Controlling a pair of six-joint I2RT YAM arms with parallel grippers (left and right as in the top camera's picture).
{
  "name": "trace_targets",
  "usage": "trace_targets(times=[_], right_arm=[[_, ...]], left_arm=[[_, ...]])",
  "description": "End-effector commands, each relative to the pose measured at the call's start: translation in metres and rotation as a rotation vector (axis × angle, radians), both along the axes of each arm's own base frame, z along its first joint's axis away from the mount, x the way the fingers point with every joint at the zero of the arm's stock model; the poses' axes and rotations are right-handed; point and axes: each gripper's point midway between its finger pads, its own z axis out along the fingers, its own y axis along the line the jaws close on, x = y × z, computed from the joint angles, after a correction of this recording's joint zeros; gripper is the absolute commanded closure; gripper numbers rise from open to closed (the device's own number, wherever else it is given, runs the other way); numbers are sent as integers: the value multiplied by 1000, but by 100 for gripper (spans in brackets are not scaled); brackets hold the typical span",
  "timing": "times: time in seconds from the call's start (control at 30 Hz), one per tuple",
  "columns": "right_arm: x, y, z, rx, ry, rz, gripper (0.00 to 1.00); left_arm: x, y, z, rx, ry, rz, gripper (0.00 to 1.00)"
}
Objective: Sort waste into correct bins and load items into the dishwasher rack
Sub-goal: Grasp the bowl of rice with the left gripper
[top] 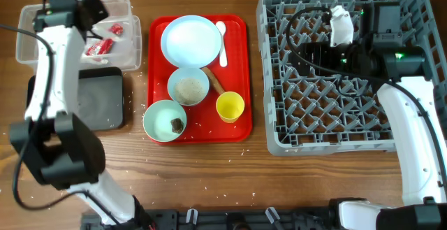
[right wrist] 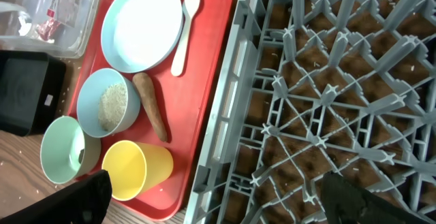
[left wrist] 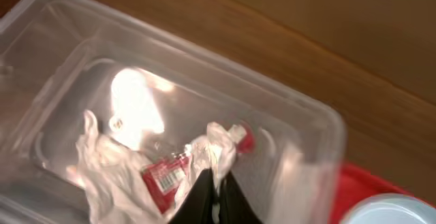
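Red-and-white wrapper (left wrist: 163, 178) in clear tub (left wrist: 61, 60), just beside pinched-together left jaws, right jaws spread wide.

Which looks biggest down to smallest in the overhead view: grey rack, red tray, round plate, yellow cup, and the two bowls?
1. Grey rack
2. Red tray
3. Round plate
4. Rice bowl and mint bowl: they look about alike, so I won't rank them.
5. Yellow cup

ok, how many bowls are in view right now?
2. Both are on the red tray: the rice bowl mid-tray below the plate, and the mint bowl, holding a dark scrap, at its near-left corner. None seen in the rack, though the right arm covers part.
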Motion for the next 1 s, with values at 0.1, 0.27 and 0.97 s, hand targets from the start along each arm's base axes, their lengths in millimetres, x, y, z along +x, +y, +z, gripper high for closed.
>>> trace_targets(times=[0.1,0.27,0.97], right_arm=[[5,0,0,4,6,-20,0],[5,0,0,5,5,-21,0],[14,8,11,83,-17,-52,0]], left_arm=[[20,30,-72,10,62,20,92],[22,28,-76,10,64,16,0],[-107,-217,-53,-270,466,-342,0]])
